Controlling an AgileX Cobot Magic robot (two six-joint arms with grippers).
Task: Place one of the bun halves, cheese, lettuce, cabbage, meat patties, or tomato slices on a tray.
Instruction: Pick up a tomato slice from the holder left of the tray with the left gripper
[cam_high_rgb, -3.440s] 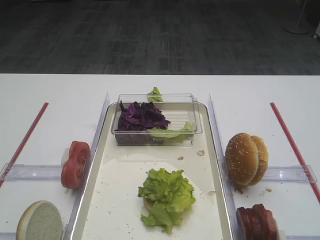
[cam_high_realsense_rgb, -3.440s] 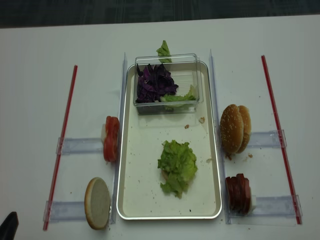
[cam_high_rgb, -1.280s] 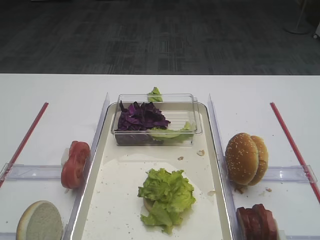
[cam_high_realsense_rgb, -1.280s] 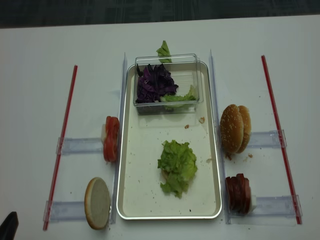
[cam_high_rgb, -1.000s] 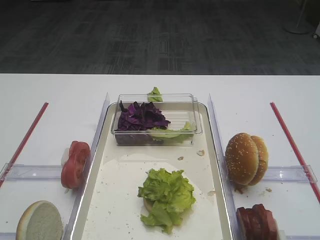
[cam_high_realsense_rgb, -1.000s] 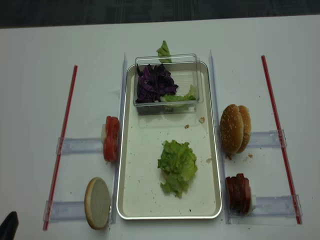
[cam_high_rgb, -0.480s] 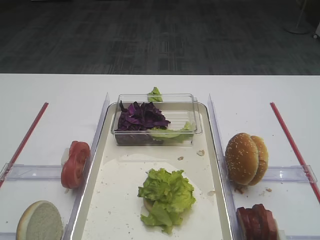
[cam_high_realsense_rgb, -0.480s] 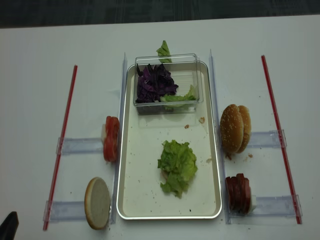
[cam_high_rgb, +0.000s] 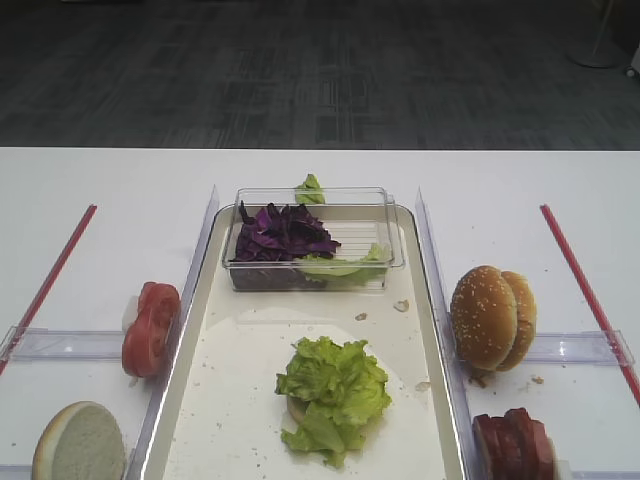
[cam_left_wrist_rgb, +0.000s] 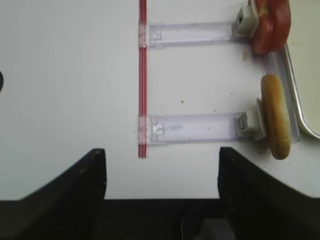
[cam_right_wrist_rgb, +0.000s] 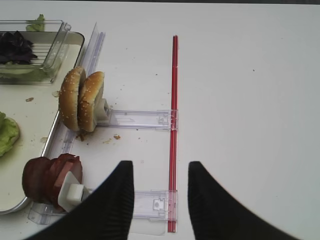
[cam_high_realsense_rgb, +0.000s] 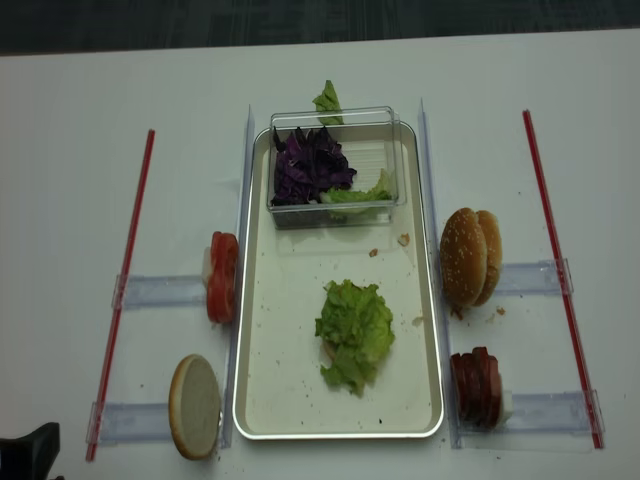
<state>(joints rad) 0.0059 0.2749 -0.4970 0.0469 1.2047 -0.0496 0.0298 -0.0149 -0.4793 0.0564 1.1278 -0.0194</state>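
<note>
**Green lettuce on the tray, more to add**

Green lettuce (cam_high_rgb: 333, 398) already sits mid-tray (cam_high_rgb: 224, 400) over a pale bun base. Cabbage (cam_high_rgb: 281, 233) lies in one clear box (cam_high_rgb: 390, 245) at the far end. On the counter (cam_high_rgb: 110, 200): one tomato stack (cam_high_rgb: 149, 329), one cut bun half (cam_high_rgb: 80, 444), two seeded halves (cam_high_rgb: 492, 317), one patty stack (cam_high_rgb: 513, 445). Left claw (cam_left_wrist_rgb: 162, 172) and right claw (cam_right_wrist_rgb: 160, 197) hang open, empty.

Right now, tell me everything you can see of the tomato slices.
The tomato slices are bright red rounds stood on edge in a short stack, with wet, paler patches on their faces. They sit on the white table at the end of a clear plastic rail, backed by a small pale block, just outside the tray's left rim. No gripper touches them.
</note>
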